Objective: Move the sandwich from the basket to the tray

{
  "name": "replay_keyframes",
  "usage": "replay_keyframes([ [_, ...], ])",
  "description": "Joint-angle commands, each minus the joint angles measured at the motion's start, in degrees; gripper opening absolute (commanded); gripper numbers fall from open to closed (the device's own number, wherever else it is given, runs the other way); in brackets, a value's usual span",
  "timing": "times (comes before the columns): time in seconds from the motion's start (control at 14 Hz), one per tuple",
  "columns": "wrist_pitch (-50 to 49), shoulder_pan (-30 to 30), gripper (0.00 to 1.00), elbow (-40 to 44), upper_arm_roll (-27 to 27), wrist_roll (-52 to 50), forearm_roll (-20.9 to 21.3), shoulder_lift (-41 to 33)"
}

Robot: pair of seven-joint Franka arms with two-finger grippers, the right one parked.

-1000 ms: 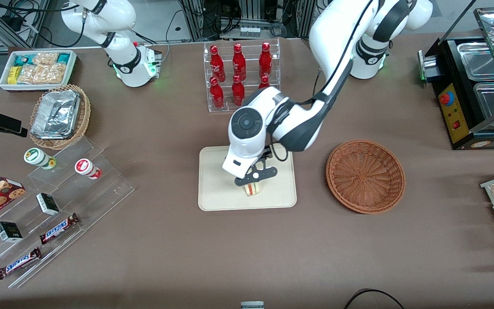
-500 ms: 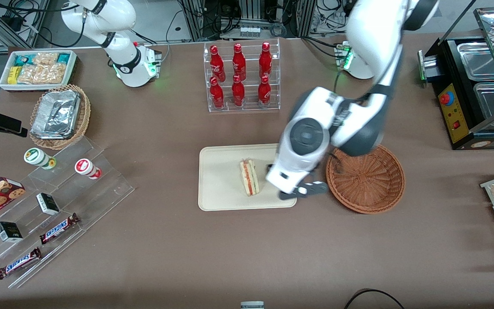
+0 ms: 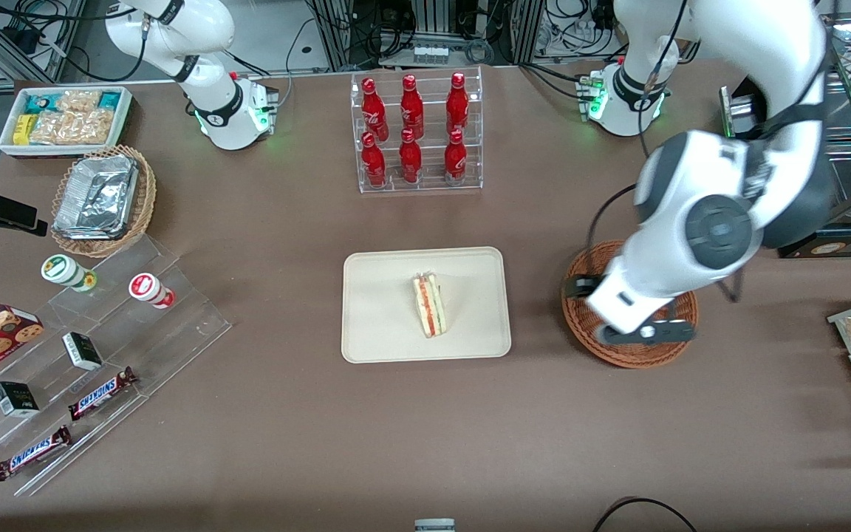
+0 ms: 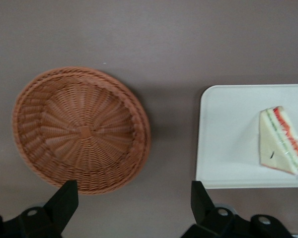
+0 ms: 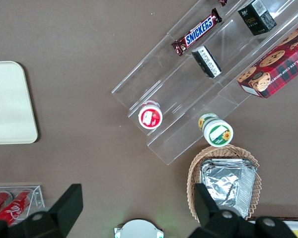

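Judging progress: the main work looks finished, since the sandwich is out of the basket and lying on the tray.
Sandwich (image 3: pixel 430 304): lies on its side on the tray, roughly at its middle, the red and green filling edge showing; nothing touches it.
Tray (image 3: pixel 374 332): flat on the worktop, nearer the front camera than the rack of red bottles (image 3: pixel 412 131), with a strip of bare worktop between it and the basket.
Basket (image 3: pixel 621 357): sits toward the working arm's end of the worktop; the wrist view shows its woven bowl with nothing inside.
Gripper (image 3: pixel 645 332): hangs above the basket, well apart from the sandwich; the fingers (image 4: pixel 64 201) stand wide apart with nothing between them.
Done: the pick, the carry and the release, as far as the pictures show.
Left: little or nothing of the task proper; in my judgement only pulling the arm clear to a resting pose.
Risk: slight; the sandwich rests well inside the tray's rim and seems unlikely to slide off.
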Motion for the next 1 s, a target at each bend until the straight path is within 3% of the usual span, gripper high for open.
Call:
replay_keyframes([
  [0.0,0.1,4.0,1.0,-8.3,-0.5,7.1,0.0,-7.7],
  [0.36,-4.7,11.9,1.0,-11.0,-1.2,16.6,0.6,-15.8],
  [0.57,-7.3,18.7,1.0,-10.9,-5.0,18.0,1.7,-19.8],
  [0.93,-9.7,21.2,1.0,-10.3,-5.0,18.0,4.2,-23.7],
])
